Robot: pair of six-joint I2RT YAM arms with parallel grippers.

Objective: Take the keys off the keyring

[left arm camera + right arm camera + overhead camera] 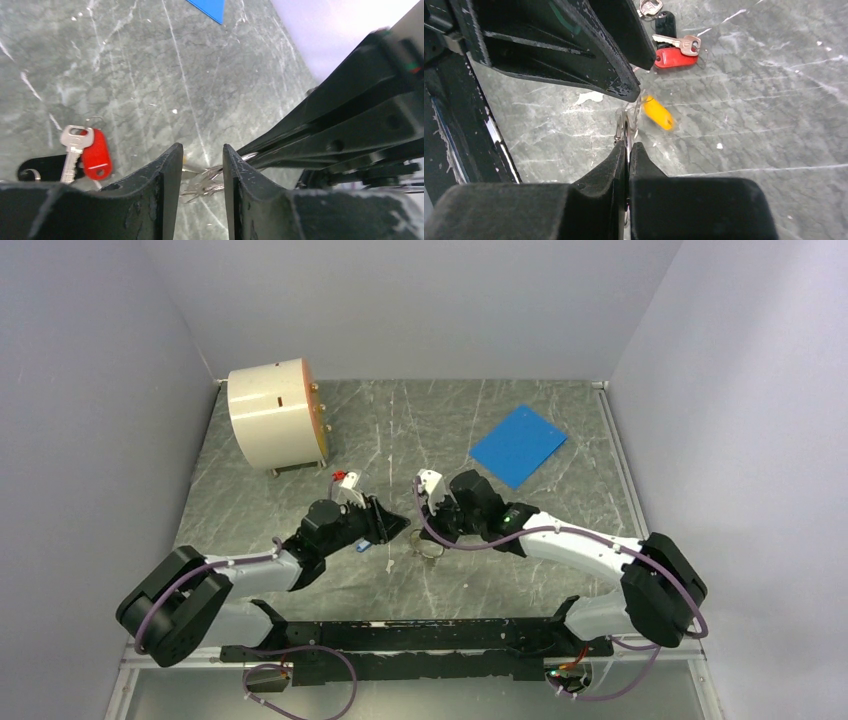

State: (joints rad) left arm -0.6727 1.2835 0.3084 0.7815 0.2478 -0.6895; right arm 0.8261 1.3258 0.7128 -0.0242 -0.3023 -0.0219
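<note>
Keyring [621, 125] wire, thin and probably stiff and slippery, sits pinched in the closed right jaws over the desk [774, 100]. The left jaws stand apart around its other side. Orange tag [658, 112] dangles from it, blurred; red tag [674, 56] lies apart. Grip the wire, not the light tags. Room looks tight between the 2 arms, open elsewhere.

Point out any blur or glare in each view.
Right wrist view: the orange-yellow plastic tag is motion-smeared, the red plastic tag crisp. Left wrist view: the thin silvery wire keyring glints. Top view: even light, soft shadows.
</note>
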